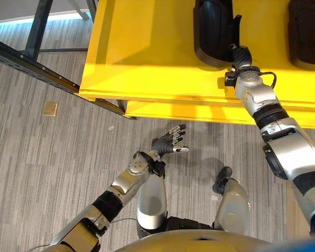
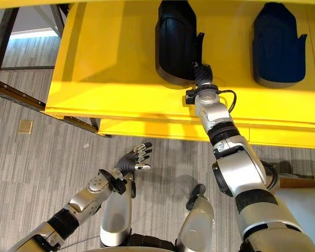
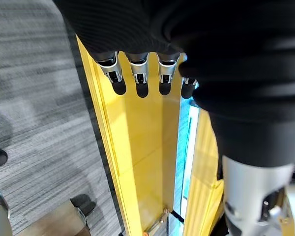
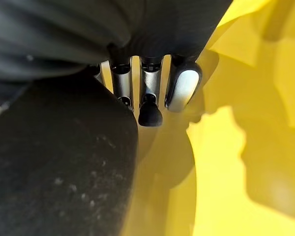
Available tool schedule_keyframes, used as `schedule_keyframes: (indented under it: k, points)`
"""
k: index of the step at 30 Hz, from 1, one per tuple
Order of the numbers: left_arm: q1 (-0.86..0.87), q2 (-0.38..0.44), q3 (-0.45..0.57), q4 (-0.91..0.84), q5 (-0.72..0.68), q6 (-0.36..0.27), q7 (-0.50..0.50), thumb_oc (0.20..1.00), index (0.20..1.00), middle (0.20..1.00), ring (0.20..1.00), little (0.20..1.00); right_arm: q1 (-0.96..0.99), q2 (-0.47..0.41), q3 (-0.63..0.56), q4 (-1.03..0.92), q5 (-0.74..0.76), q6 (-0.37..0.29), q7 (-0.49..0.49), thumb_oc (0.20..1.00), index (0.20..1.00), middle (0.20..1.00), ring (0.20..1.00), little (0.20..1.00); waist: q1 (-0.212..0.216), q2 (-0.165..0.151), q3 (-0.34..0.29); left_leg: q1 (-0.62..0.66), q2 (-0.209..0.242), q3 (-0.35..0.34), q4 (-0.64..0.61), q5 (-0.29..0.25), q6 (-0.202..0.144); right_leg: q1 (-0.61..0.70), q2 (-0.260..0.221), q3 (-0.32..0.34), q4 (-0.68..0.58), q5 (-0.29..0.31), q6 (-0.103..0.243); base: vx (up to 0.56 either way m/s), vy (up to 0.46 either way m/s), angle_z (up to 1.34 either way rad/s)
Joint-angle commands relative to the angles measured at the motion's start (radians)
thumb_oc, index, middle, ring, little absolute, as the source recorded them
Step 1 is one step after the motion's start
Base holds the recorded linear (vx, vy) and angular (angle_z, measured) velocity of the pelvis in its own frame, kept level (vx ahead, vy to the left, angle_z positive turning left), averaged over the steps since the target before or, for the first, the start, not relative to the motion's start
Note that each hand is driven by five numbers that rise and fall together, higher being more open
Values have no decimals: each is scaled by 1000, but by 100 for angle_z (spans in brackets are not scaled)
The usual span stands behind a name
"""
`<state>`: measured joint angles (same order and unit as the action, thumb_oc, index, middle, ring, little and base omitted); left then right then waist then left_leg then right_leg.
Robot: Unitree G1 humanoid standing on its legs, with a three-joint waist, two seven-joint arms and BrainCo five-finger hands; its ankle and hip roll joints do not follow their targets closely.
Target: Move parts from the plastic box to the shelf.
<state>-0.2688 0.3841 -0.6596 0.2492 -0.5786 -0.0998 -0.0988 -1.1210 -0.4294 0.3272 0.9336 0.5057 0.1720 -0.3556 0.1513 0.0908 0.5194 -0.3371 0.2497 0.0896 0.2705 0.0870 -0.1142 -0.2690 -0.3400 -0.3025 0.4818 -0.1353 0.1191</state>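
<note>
- Parts first: two bulky black moulded parts with rounded shell-like bodies lie on the broad flat glossy yellow shelf point(image 2: 110, 63). The nearer black part point(image 2: 176, 42) sits towards the middle of the shelf, and the second black part point(image 2: 277, 44) rests well apart from it, further to the robot's right.
- Grey striped carpet floor point(image 1: 52, 157) spreads below the shelf's front edge, with a small tan square tile point(image 1: 50, 108) lying on it.
- Right hand point(image 2: 203, 75) reaches over the shelf and lies against the near end of the nearer part. In its wrist view the fingers point(image 4: 150, 105) run down beside the dark body, some hidden behind it, so I cannot tell whether they grip it or only touch it.
- Left hand point(image 1: 169, 142) hangs over the carpet in front of the shelf, fingers spread and relaxed, holding nothing.
- Handling, as a judgement: each part looks stiff, fairly heavy for one hand, and matt enough not to slip easily. Its rounded back gives little purchase, so the near end or the raised rim seems the best place to take hold.
</note>
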Motion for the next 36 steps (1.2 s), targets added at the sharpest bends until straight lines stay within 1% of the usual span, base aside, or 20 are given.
schedule_keyframes:
  k: [1,4,5,6,7,8,9,10,11,16,21,22,24,26,30,31,32,33,34,36]
  points:
    - [22,0,-5,-104,-26,-55,45,1000,1000,1000,1000,1000,-47,-42,-14,-15,17,0,-26,200,200,200,200,200,3,-17,-9,54,-26,95,91,-80,51,-1,43,3,111,-18,-60,-71,34,-20]
    - [7,-3,-14,-119,-9,-48,84,1000,1000,1000,1000,1000,-76,-54,-13,1,12,10,-43,200,200,200,200,200,-2,-20,1,27,-15,103,145,-112,60,-34,20,16,165,-36,-58,-29,46,-10]
    - [1,-3,-15,-126,-21,-43,103,1000,1000,1000,1000,1000,-88,-61,-8,12,13,7,-49,200,200,200,200,200,-4,-24,0,20,-14,99,177,-150,52,-42,9,33,195,-65,-43,-32,37,-13]
    - [-1,-2,-14,-127,-24,-43,105,1000,1000,1000,1000,1000,-92,-63,-7,13,13,7,-51,200,200,200,200,200,-3,-22,1,6,-10,107,172,-128,63,-56,9,25,193,-46,-54,-32,36,-6]
    - [-3,-1,-13,-128,-27,-43,111,1000,1000,1000,1000,1000,-97,-68,-6,16,12,7,-52,200,200,200,200,200,-4,-23,1,-3,-10,108,184,-136,67,-65,4,29,202,-50,-53,-27,30,-5]
    - [-1,5,-10,-137,-21,-36,122,1000,1000,1000,1000,1000,-113,-85,-1,26,-15,10,-58,200,200,200,200,200,-3,-26,1,-15,-13,100,222,-180,62,-74,-3,48,230,-79,-39,-31,29,-2]
    - [3,10,-6,-142,-18,-29,122,1000,1000,1000,1000,1000,-130,-101,11,37,-40,14,-58,200,200,200,200,200,2,-24,1,-41,-11,106,225,-163,77,-95,-2,44,226,-57,-48,51,15,-2]
    - [9,16,-9,-142,-20,-30,117,1000,1000,1000,1000,1000,-136,-112,27,45,-43,15,-53,200,200,200,200,200,5,-27,1,-34,-16,97,237,-191,68,-83,-1,53,228,-77,-34,0,0,0]
    - [14,22,-11,-145,-20,-31,116,1000,1000,1000,1000,1000,-142,-120,36,51,-77,7,-49,200,200,200,200,200,7,-28,1,-38,-17,97,240,-194,68,-84,-1,52,225,-76,-33,77,-14,4]
    - [37,43,-25,-144,-18,-41,92,1000,1000,1000,1000,1000,-212,-137,131,76,-173,0,-17,200,200,200,200,200,26,-33,1,-45,-19,92,219,-183,68,-81,6,44,190,-54,-21,13,-4,1]
    - [40,44,-33,-139,-14,-42,97,1000,1000,1000,1000,1000,-245,-102,160,91,-130,-3,-11,200,200,200,200,200,39,-33,1,-53,-31,83,214,-181,72,-85,12,41,182,-49,-22,22,11,6]
    - [40,44,-33,-139,-14,-42,97,1000,1000,1000,1000,1000,-245,-102,160,91,-130,-3,-11,200,200,200,200,200,39,-33,1,-53,-31,83,214,-181,72,-85,12,41,182,-49,-22,20,49,3]
    - [43,29,-27,-140,-22,-41,114,1000,1000,1000,1000,1000,-227,-56,138,106,-37,34,-39,200,200,200,200,200,41,-26,1,-47,-27,90,211,-179,70,-85,2,38,179,-41,-19,27,66,0]
    - [39,18,-28,-127,-16,-46,116,1000,1000,1000,1000,1000,-210,-37,124,118,-4,27,-54,200,200,200,200,200,40,-24,1,-44,-21,96,212,-178,69,-84,-4,38,176,-37,-17,11,19,-1]
    - [23,7,-34,-123,-12,-36,126,1000,1000,1000,1000,1000,-187,-13,105,114,-24,16,-62,200,200,200,200,200,34,-17,1,-40,-31,93,210,-178,74,-79,-2,46,182,-42,-20,9,39,-2]
    - [20,5,-34,-126,-15,-36,128,1000,1000,1000,1000,1000,-180,-12,102,100,-30,18,-62,200,200,200,200,200,32,-13,1,-51,-30,100,198,-152,85,-91,1,39,171,-19,-32,0,0,0]
    - [25,0,-34,-121,-8,-39,121,1000,1000,1000,1000,1000,-164,-5,104,84,-49,12,-67,200,200,200,200,200,29,-15,1,-35,-35,94,205,-177,75,-77,2,51,177,-40,-21,19,22,-5]
    - [30,0,-34,-120,-5,-43,121,1000,1000,1000,1000,1000,-153,-3,102,72,-48,12,-66,200,200,200,200,200,26,-15,1,-28,-36,95,204,-178,76,-71,5,52,179,-46,-23,25,7,-3]
    - [29,0,-32,-119,-7,-45,119,1000,1000,1000,1000,1000,-150,-4,100,63,-53,14,-61,200,200,200,200,200,24,-14,1,-36,-33,101,195,-154,87,-82,10,45,175,-28,-37,-43,7,-2]
    - [30,-2,-36,-114,-4,-48,119,1000,1000,1000,1000,1000,-137,-3,99,49,-78,10,-48,200,200,200,200,200,20,-15,1,-30,-36,99,197,-156,88,-78,13,49,178,-31,-40,-23,-1,0]
